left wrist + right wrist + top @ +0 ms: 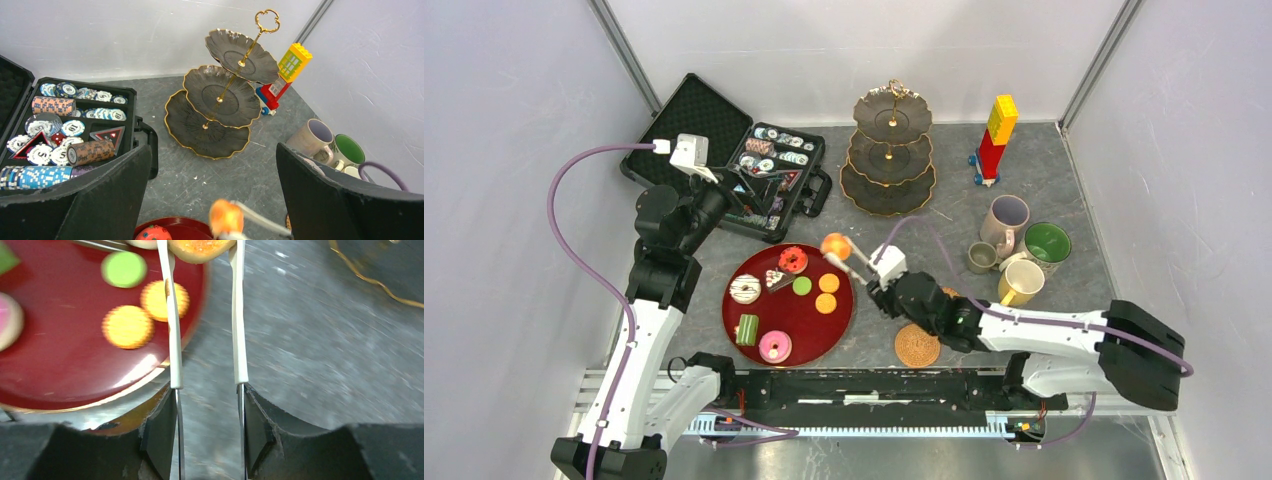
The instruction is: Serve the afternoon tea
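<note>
Grey mottled tabletop point(1064, 190) lies under everything we see, closed in by plain white walls point(824, 50) with metal posts at the far corners. The only writing we can read is on the poker chips point(75, 128) in the open black foam-lined case point(769, 170) at the far left. Their numerals look to us like 5 and 10, and the rest is too small. The right gripper point(209, 415) has its fingers drawn about halfway in, pressing on both arms of the metal tongs with white tips point(172, 340). The tongs pinch a round orange toy pastry point(836, 245). Their long axis runs from the gripper toward the far left, tips leading, so the pastry sits at the far right rim of the round red tray point(844, 322), where other toy sweets lie. Beyond it the three-tier dark stand point(891, 150) with gold rims stands upright, with the red-and-yellow block tower point(996, 135) to its right. The lilac mug point(1007, 222), green-lined mug point(1046, 245), yellow mug point(1021, 282) and small grey mug point(981, 257) cluster at the right. A woven round coaster point(917, 346) lies near the front edge. The left gripper point(212, 170) has its fingers spread wide with nothing between them, and it faces the stand
</note>
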You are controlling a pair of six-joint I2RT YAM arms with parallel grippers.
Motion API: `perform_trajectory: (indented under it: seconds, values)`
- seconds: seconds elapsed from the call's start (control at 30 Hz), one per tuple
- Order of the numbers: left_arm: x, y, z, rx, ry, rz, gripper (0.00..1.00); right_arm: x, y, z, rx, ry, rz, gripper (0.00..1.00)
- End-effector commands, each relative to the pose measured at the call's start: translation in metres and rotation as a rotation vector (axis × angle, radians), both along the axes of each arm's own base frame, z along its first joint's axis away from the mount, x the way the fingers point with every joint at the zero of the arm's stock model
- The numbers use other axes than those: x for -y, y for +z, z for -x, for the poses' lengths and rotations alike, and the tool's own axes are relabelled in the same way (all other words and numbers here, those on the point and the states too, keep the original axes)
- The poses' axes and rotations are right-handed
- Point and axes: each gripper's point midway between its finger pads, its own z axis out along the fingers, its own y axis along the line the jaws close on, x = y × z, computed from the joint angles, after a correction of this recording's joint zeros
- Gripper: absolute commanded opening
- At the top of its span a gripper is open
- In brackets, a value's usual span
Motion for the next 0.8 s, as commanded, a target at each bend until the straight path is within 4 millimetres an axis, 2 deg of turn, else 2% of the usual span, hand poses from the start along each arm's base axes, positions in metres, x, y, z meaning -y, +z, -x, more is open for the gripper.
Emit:
perform_trajectory:
  seconds: [0.0,0.13,0.27,0.57,0.77]
  values:
    - [0.005,0.022,0.007,0.022,-0.026,0.054,1.00,0.049,-0.006,-0.034,-0.004,-0.162,0.023,0.43]
    - [0.006,0.022,0.007,0.019,-0.031,0.056,1.00,0.084,-0.010,-0.063,-0.033,-0.278,0.009,0.40]
    - [0.006,0.022,0.008,0.022,-0.031,0.057,1.00,0.100,-0.014,-0.085,-0.086,-0.344,-0.022,0.40]
    - [0.007,0.024,0.009,0.019,-0.042,0.065,1.00,0.121,-0.001,-0.139,-0.114,-0.521,-0.120,0.39]
    - [0.009,0.023,0.009,0.019,-0.048,0.068,1.00,0.122,0.007,-0.157,-0.092,-0.567,-0.137,0.38]
